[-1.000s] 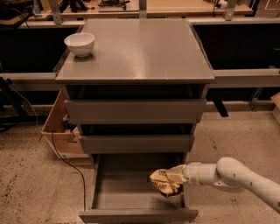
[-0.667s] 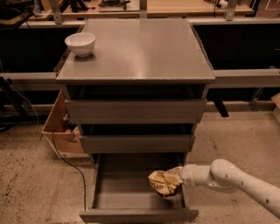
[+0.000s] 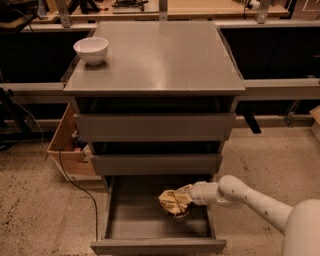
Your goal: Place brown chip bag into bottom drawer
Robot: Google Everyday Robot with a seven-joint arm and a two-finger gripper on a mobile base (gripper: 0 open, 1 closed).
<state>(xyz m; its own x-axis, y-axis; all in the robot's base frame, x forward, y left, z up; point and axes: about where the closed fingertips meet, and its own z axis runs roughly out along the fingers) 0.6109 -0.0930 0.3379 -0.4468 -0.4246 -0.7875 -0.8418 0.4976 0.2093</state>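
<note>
Grey cabinet (image 3: 155, 60): standing at centre. Bottom drawer (image 3: 150, 227): sitting pulled out, tray exposed. White arm (image 3: 260, 205): reaching in from the right. Brown chip bag (image 3: 174, 201): hanging over the tray's right half. White bowl (image 3: 91, 50): resting on the cabinet top's left side. Gripper (image 3: 184, 196): clamping the bag's right end

Dim warm light, sheen mid flat grey counter (image 3: 155, 60); below its front edge, white hand (image 3: 190, 196) clasping crinkled brown chip bag (image 3: 172, 201) casts shadow.

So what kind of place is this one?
Probably a lab or workshop: workbenches behind a grey drawer cabinet, a cable across the floor. The claw holds the bag over the bottom drawer.
</note>
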